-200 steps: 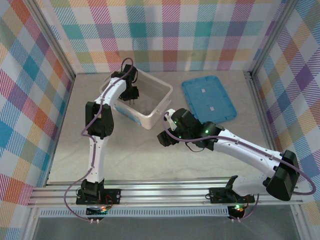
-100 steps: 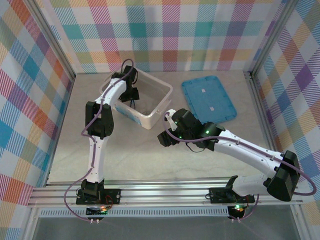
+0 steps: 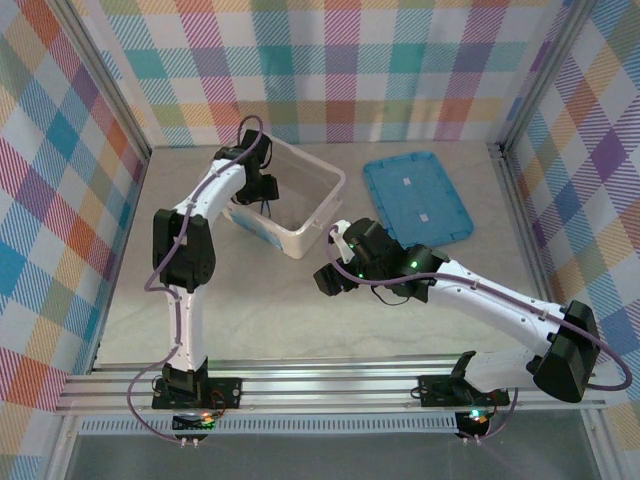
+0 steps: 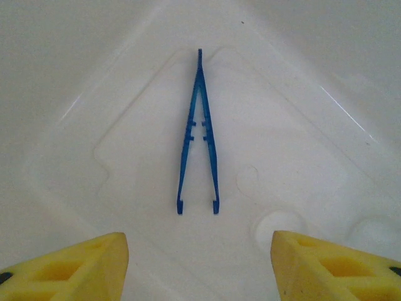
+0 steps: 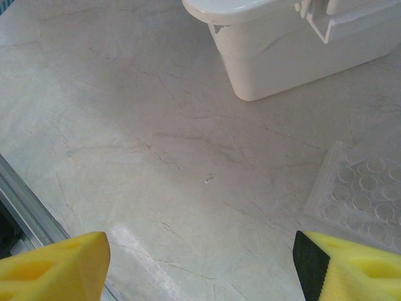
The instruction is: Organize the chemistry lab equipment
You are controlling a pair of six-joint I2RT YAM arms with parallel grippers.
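- Since the earlier frame, the left arm (image 3: pixel 180 250) has swung its elbow out toward the left of the scene, while its wrist has stayed over the tub. The right arm looks unchanged.
- The large translucent white plastic tub (image 3: pixel 318 222) sits at the far side of the pale marble-patterned table (image 3: pixel 290 325), left of centre.
- The left gripper (image 3: pixel 263 190) hangs inside the tub, pointing down. In the left wrist view its yellow fingers (image 4: pixel 81 269) are spread wide apart and have nothing between them.
- The small dark-blue tweezers (image 4: pixel 199 141) lie flat on the tub's floor, below the left gripper and apart from it. Their two open tips point toward the fingers and their joined end points away.
- The flat blue rectangular lid (image 3: pixel 417 198) lies on the table to the right of the tub, at the far side.
- The right gripper (image 3: pixel 326 280) hovers over bare table just near of the tub's near right corner. Its yellow fingers (image 5: pixel 56 266) are also wide apart and empty.
- A clear plastic tray with round wells (image 5: pixel 360 194) lies on the table beside it.
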